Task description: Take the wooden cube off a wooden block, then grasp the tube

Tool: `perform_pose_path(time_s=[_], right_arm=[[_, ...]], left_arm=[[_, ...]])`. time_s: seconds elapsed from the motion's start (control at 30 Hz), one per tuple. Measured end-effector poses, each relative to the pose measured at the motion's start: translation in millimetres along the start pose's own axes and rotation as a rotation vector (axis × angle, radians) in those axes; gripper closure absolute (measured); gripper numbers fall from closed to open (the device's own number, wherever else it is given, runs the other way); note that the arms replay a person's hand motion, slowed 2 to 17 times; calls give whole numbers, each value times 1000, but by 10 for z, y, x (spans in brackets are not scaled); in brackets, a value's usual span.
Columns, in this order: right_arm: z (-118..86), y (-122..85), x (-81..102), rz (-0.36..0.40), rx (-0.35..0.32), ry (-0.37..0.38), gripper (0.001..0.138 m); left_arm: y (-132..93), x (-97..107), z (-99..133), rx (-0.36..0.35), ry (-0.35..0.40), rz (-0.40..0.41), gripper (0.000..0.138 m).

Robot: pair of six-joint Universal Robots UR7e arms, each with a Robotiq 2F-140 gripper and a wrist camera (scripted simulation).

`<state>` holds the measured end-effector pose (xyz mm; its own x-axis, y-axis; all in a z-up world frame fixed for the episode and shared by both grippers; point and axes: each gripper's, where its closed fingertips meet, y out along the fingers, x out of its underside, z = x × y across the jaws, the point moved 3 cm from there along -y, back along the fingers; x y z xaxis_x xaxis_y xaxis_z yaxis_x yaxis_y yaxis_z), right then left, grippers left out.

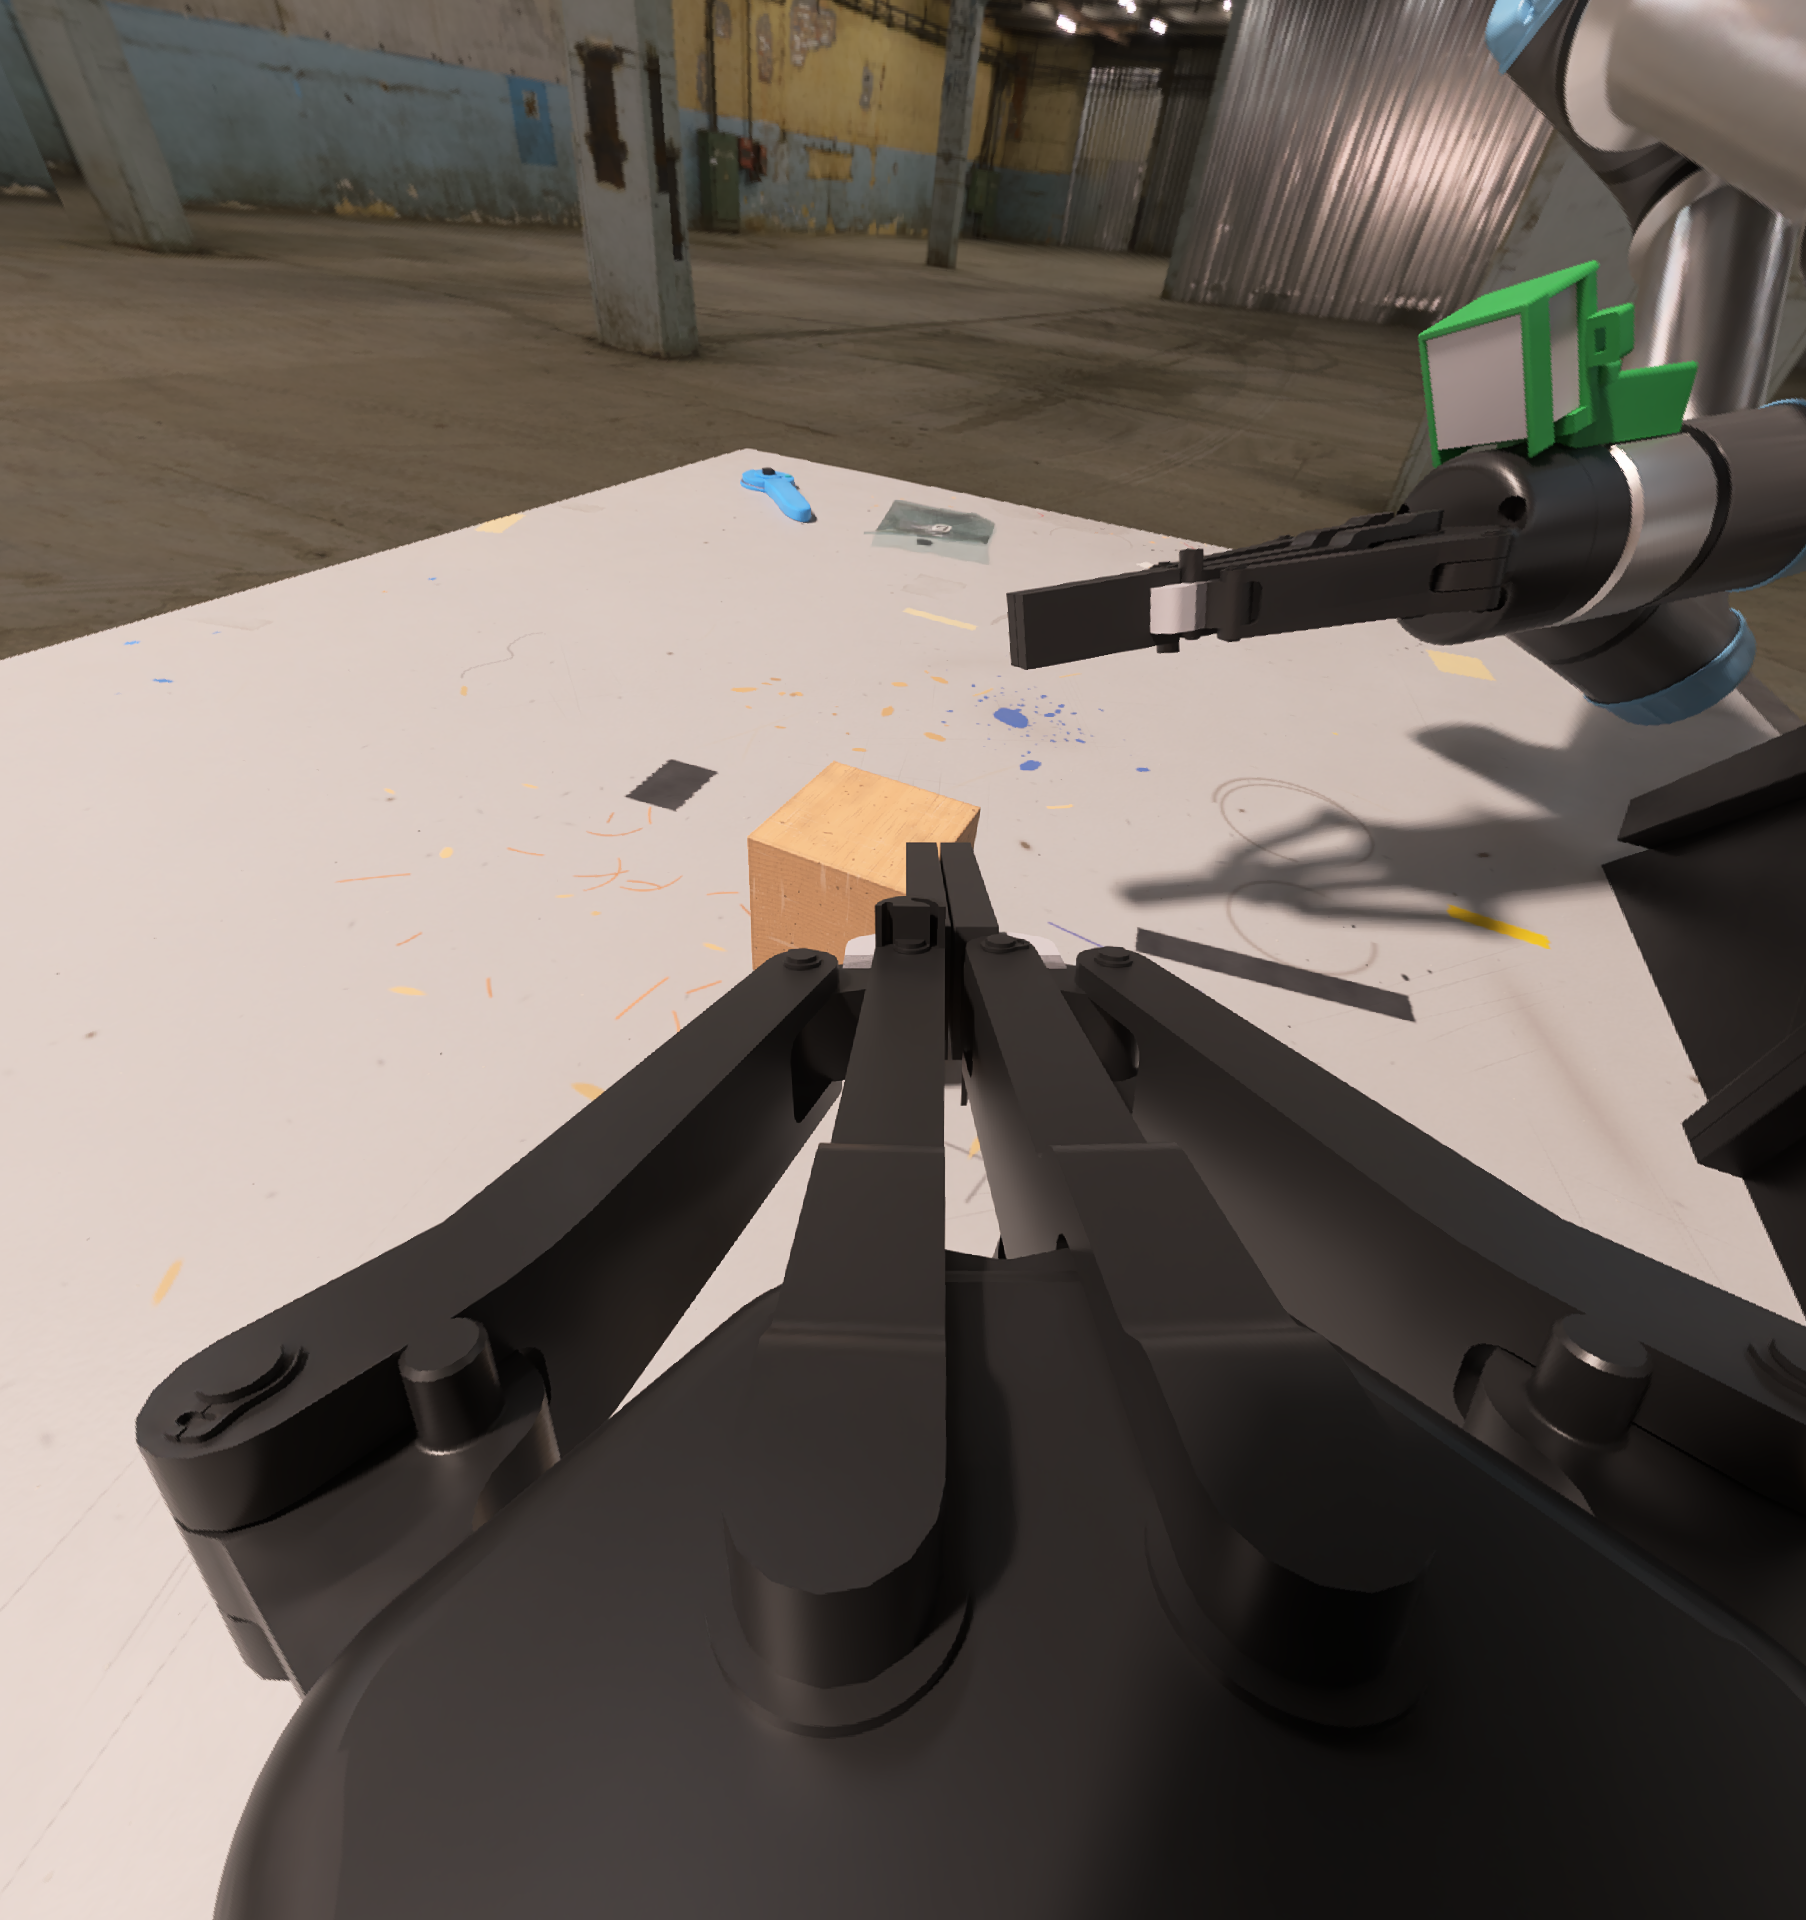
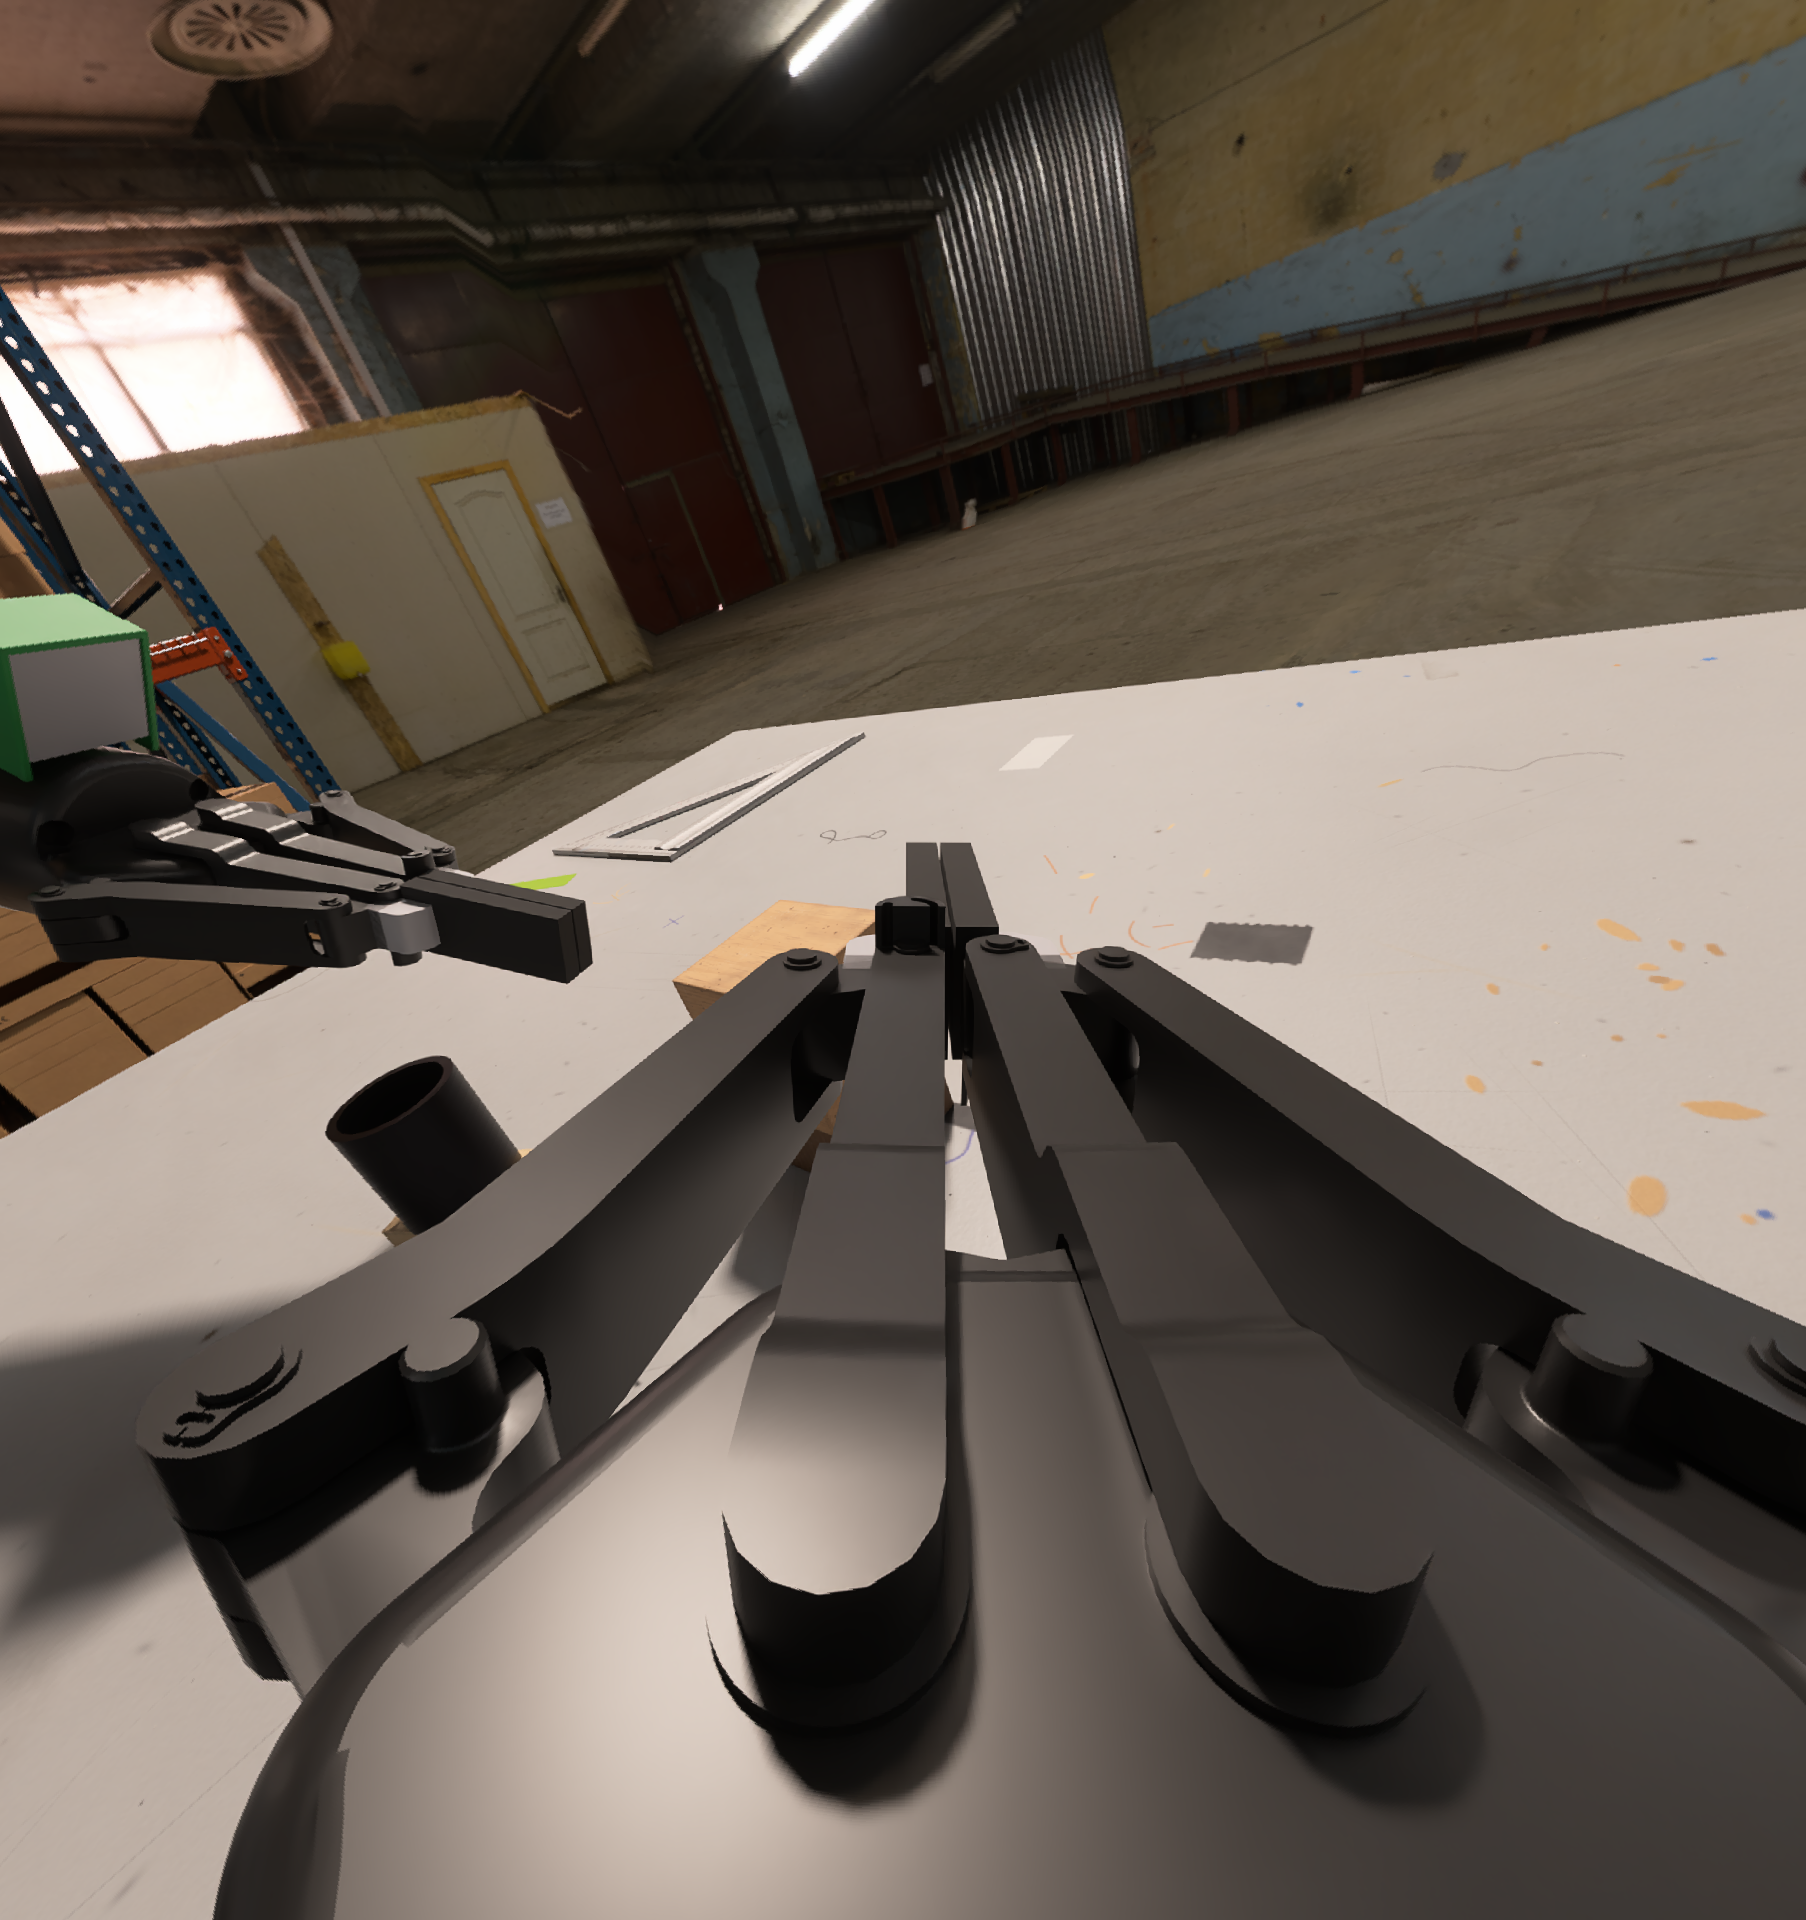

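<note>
Left claw (image 1: 938, 873) clenched, fingertips pressed together with nothing between them, held above the white bench (image 1: 255, 831). Wooden cube (image 1: 857, 862) just beyond the tips, partly hidden behind the finger links; from this view it appears to sit directly on the bench.

Right claw (image 2: 949, 878) likewise clenched and empty, raised over the bench. In the left wrist view it (image 1: 1075, 623) hangs at upper right, well apart from the cube, throwing a shadow on the bench.

In the right wrist view a wooden piece (image 2: 764, 951) shows behind the left finger links; cannot tell whether it is the cube or the block, nor whether anything rests on it. Dark tube (image 2: 421, 1138) stands tilted, open end up, left of the right claw's links, a sliver of wood under its base. Left claw (image 2: 525, 925) hovers above and beyond the tube, not touching it.

Far bench: blue tool (image 1: 779, 494), clear bag (image 1: 930, 530), metal triangle square (image 2: 712, 800). Paint flecks and dark tape patches scattered.
</note>
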<state>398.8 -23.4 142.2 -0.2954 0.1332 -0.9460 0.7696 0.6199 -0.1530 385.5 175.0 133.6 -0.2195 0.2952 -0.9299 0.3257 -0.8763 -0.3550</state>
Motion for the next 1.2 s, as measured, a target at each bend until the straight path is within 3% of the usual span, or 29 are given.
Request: perform_pose_path(time_s=[0.4, 1.2], right_arm=[[-23, 52, 75, -34, -28, 3, 138], [-101, 111, 197, -84, -33, -80, 138]], left_arm=[[5, -6, -14, -5, 5, -3, 138], [35, 38, -7, -2, 32, -26, 137]])
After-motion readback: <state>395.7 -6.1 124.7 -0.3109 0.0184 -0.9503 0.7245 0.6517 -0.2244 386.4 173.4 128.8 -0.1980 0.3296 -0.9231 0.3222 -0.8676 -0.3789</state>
